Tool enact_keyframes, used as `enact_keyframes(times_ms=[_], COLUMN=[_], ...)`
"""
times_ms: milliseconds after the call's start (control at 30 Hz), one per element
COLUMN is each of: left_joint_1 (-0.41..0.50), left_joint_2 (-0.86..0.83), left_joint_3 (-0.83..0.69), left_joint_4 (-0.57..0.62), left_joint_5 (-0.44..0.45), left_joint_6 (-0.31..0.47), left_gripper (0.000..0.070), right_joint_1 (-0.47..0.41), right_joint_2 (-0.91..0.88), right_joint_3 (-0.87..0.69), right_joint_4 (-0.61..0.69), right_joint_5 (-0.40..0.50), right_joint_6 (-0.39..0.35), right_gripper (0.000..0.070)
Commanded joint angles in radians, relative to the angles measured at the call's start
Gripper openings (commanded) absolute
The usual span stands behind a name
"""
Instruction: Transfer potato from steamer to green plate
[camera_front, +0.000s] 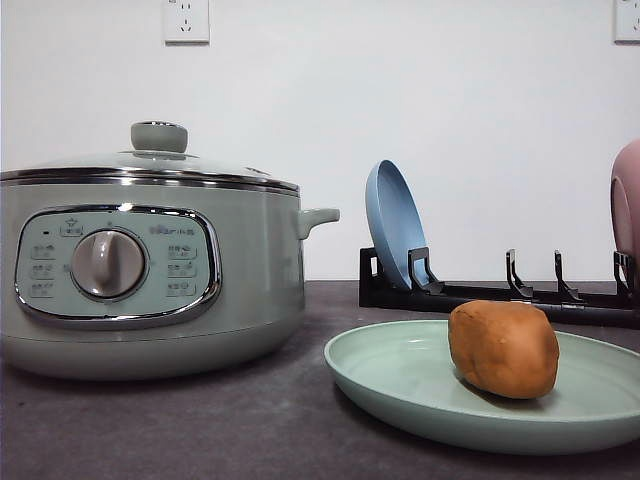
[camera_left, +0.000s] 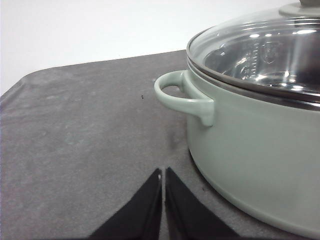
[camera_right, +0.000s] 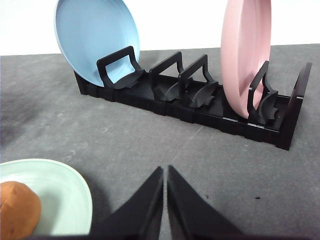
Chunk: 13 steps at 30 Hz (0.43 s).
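The potato (camera_front: 503, 349) lies on the green plate (camera_front: 400, 375), near its middle, so I judge the transfer done; nothing is left but to keep clear. My left gripper (camera_left: 163, 175) has its fingers pressed together, empty, low over the mat beside the steamer (camera_left: 260, 165), whose glass lid (camera_front: 150, 160) sits on. My right gripper (camera_right: 165, 172) is likewise closed and empty, near the plate's edge, facing the black rack (camera_right: 200, 110). The surface is a dark grey mat (camera_front: 200, 430); the steamer stands at its left, the plate at front right, the rack along the back with a blue plate (camera_right: 95, 35) and pink plate (camera_right: 245, 50) upright. Behind is a white wall (camera_front: 450, 100) with sockets (camera_front: 186, 20).
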Motion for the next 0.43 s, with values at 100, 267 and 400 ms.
enact_keyframes(times_ms=[100,267,400], left_joint_1=[0.002,0.002,0.002], left_joint_2=[-0.002,-0.002,-0.002], left_joint_3=[-0.021,-0.021,-0.021], left_joint_4=[-0.008,-0.008,-0.008], left_joint_5=[-0.002,-0.002,-0.002], left_joint_6=[-0.005,-0.005,-0.005], left_gripper=[0.0003,0.0003,0.0002], right_joint_1=[0.002,0.002,0.002], right_joint_2=[-0.002,-0.002,-0.002], right_joint_3=[-0.005,-0.005,-0.005], right_joint_4=[0.006,0.006,0.006], right_joint_5=[-0.002,-0.002,-0.002], right_joint_6=[-0.004,-0.004,-0.004], right_gripper=[0.0,0.0,0.0])
